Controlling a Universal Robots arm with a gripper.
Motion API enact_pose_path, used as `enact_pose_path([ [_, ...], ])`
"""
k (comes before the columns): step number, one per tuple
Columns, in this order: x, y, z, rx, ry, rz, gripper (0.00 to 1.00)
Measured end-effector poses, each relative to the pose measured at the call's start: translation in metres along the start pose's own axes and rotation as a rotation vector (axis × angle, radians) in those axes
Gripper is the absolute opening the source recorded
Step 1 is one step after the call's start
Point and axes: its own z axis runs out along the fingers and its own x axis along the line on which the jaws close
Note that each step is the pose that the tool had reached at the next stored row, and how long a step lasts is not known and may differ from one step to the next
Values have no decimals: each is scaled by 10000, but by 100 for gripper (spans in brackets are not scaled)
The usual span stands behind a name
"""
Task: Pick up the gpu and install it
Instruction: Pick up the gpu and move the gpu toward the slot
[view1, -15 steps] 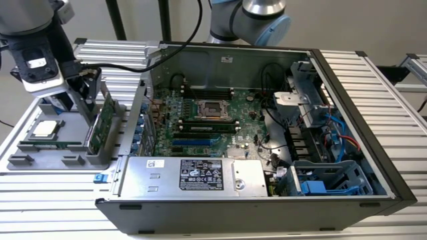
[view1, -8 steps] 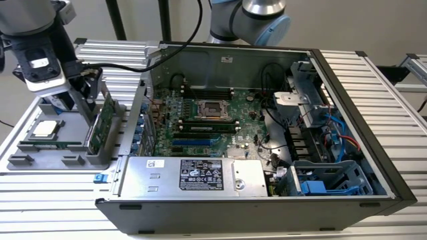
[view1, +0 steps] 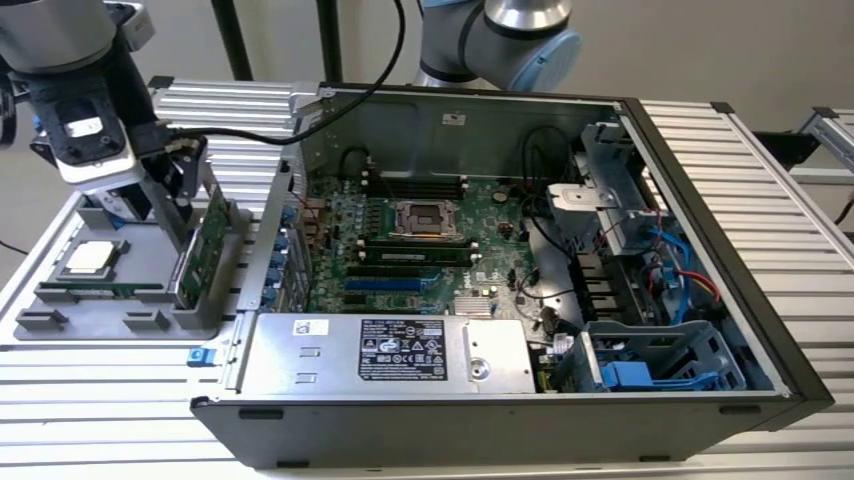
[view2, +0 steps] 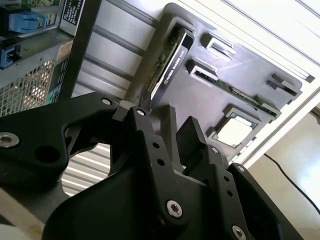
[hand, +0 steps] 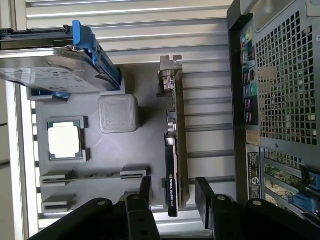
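Observation:
The gpu (view1: 203, 252) stands on its long edge in a slot of the grey parts tray (view1: 134, 322), at the exterior view's left beside the open computer case (view1: 694, 250). In the first wrist view the gpu (hand: 173, 150) is a slim dark and green blade with its silver bracket at the far end. My gripper (hand: 174, 194) is open just above the card's near end, one finger on each side and a gap to each. In the second wrist view the gripper (view2: 181, 132) hangs over the same end of the gpu (view2: 171, 60).
The tray also holds a silver hard drive with blue tabs (hand: 55, 70), a square processor (hand: 64, 139) and a narrow memory stick (hand: 95, 175). The case's perforated rear wall (hand: 285, 75) stands close beside the tray. Inside are the motherboard (view1: 454, 270) and power supply (view1: 387, 350).

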Motion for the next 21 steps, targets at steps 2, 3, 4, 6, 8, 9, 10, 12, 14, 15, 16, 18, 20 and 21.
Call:
enact_pose_path([
  [2,1,0,3,-2,-2,1,100],
  [3,1,0,4,-2,-2,1,100],
  [4,1,0,5,-2,-3,1,100],
  [6,1,0,9,-2,-3,1,100],
  [8,1,0,13,-2,-2,1,100],
  [9,1,0,16,-2,-2,1,100],
  [10,1,-1,20,-2,-2,1,100],
  [12,1,-1,27,-2,-2,1,100],
  [14,1,-2,33,-2,-2,0,100],
  [15,1,-2,37,-1,-2,0,100],
  [16,1,-2,42,-2,-2,1,100],
  [18,1,-3,49,-2,-2,1,100],
  [20,1,-3,58,-2,-2,1,100],
  [21,1,-3,63,-2,-3,0,100],
])
